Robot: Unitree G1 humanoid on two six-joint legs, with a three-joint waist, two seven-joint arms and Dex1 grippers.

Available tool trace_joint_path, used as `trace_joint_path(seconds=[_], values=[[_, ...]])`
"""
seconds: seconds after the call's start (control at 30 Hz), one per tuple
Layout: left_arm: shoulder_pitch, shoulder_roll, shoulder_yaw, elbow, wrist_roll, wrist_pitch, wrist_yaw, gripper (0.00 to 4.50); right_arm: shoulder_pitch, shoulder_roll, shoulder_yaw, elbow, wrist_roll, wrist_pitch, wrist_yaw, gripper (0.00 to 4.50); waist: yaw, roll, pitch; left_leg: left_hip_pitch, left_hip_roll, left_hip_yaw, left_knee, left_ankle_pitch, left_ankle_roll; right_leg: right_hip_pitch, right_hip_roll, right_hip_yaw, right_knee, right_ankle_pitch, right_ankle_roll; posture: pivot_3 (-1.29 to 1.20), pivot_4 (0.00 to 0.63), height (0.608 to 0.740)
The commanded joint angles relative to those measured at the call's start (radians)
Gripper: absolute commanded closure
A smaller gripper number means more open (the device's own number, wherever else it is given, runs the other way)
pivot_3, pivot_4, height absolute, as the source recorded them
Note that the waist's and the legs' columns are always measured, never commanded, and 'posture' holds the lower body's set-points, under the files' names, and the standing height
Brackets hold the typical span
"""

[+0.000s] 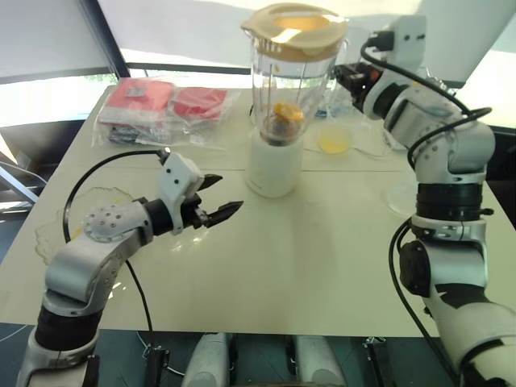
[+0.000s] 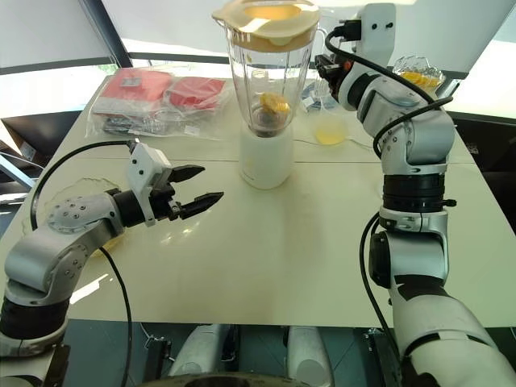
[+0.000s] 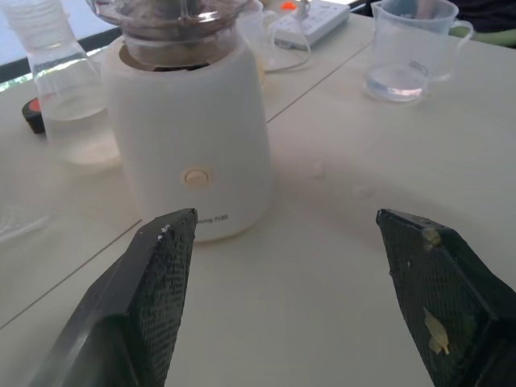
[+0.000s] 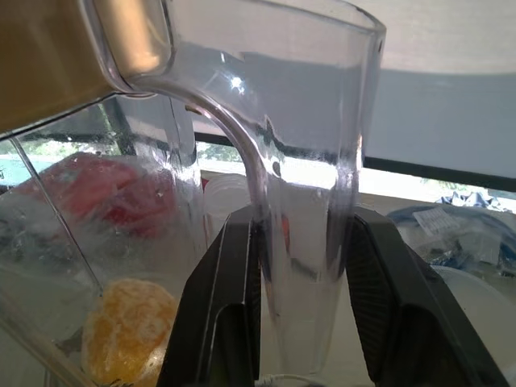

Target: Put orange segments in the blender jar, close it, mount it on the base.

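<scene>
The right gripper (image 1: 348,77) is pinched on the handle (image 4: 306,242) of the blender jar (image 1: 290,81), one black finger pressed to each side of the clear loop. The jar stands upright on the white base (image 1: 274,161), far of the table's middle. Its yellowish lid (image 1: 294,28) is on, and the orange segments (image 1: 286,113) lie at the jar's bottom.

The left gripper (image 1: 227,193) hovers well above the table (image 1: 322,258), near and left of the base. Its fingers are spread wide, holding nothing and pointing right toward the base, apart from it.

Just right of the base and farther back is a small clear cup (image 1: 334,139) of yellow liquid, close under the right arm. A clear bowl (image 2: 418,71) holding orange pieces sits beyond the arm at the far right. A clear bottle (image 3: 64,97), a measuring cup (image 3: 411,48) and a white power strip (image 3: 310,20) crowd the table beyond the base. Red packets in plastic bags (image 1: 165,105) fill the far left corner. A clear plate (image 1: 56,226) lies by the left edge under the left forearm, whose black cable (image 1: 97,173) loops above it.

Bare tabletop stretches from the base to the near edge, between the two arms.
</scene>
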Motion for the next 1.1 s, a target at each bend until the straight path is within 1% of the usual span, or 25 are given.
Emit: trace_joint_path(seconds=[0.03,0.17,0.4,0.7,0.93,1.1], values=[[-0.028,-0.001,-0.004,0.000,0.002,-0.025,0.007,0.80,-0.009,0.012,-0.006,-0.068,-0.009,-0.045,0.009,3.56,0.000,0.000,0.000,0.000,0.000,0.000,0.000,0.000,0.000,0.000,0.000,0.000,0.000,0.000,0.000,0.00,0.150,0.740],[-0.033,-0.003,-0.009,0.007,0.002,-0.029,0.010,0.80,0.002,0.019,0.006,-0.054,-0.032,-0.066,0.022,3.56,-0.001,0.000,0.000,0.001,0.000,0.000,0.001,0.000,-0.001,0.000,0.000,0.000,0.001,0.000,0.000,0.00,0.150,0.740],[-0.017,-0.010,-0.029,-0.001,0.013,-0.039,0.026,0.80,-0.016,0.043,0.004,0.106,-0.069,-0.162,0.054,3.56,-0.002,0.000,0.000,0.002,0.000,0.000,0.001,0.001,-0.001,0.001,0.000,0.000,0.001,0.000,0.000,0.00,0.150,0.740],[-0.003,-0.011,-0.029,-0.014,0.021,-0.043,0.039,0.80,-0.063,0.014,-0.003,0.225,-0.098,-0.232,0.095,3.56,-0.002,0.000,0.000,0.004,0.000,0.000,0.002,0.001,-0.002,0.003,0.001,0.001,0.002,0.001,-0.001,0.00,0.150,0.740],[-0.007,-0.016,-0.038,-0.003,0.031,-0.056,0.043,0.80,-0.075,0.001,-0.001,0.257,-0.114,-0.234,0.119,3.56,-0.001,0.000,0.000,0.004,0.000,0.000,0.002,0.001,-0.002,0.003,0.001,0.001,0.002,0.001,-0.001,0.00,0.150,0.740],[-0.007,-0.019,-0.044,0.001,0.035,-0.064,0.045,0.80,-0.057,0.007,0.008,0.214,-0.119,-0.212,0.126,3.56,-0.001,0.000,0.000,0.004,0.000,0.000,0.002,0.001,-0.002,0.003,0.000,0.001,0.002,0.001,-0.001,0.00,0.150,0.740]])
